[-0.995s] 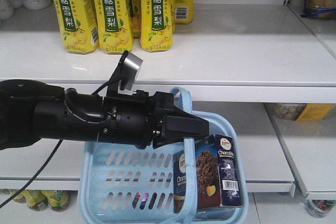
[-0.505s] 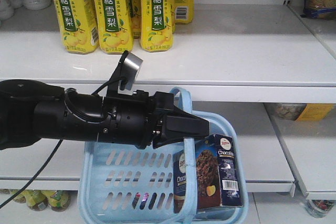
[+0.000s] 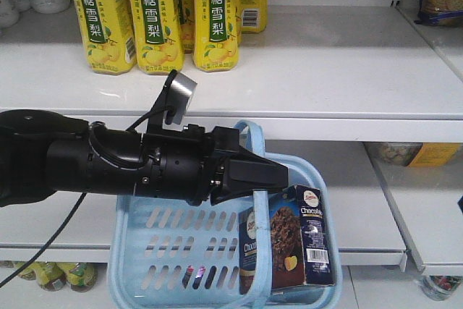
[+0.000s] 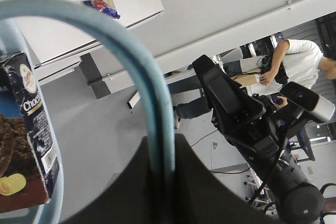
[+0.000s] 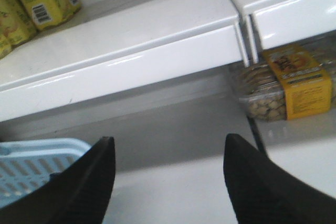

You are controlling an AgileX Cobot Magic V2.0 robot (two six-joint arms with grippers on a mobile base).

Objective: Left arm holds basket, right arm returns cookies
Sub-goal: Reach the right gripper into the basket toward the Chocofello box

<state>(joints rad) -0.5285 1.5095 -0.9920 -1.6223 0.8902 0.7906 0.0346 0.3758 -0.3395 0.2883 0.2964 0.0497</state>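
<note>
White supermarket shelves (image 3: 325, 70) fill the background. The left gripper (image 3: 269, 176) is clamped on the hoop handle (image 4: 152, 103) of the blue basket (image 3: 145, 251), where the cookie box (image 3: 289, 240) stands upright. The right gripper (image 5: 168, 145), spread wide and empty, might snag that handle reaching in.

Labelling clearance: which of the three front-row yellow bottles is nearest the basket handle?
The rightmost yellow green-labelled bottle; it stands almost above the light blue plastic basket's hoop handle, while the other two stand further left.

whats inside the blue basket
The cookies stand upright at the right end of the basket. The left arm covers its back-left interior, so anything there is hidden.
</note>
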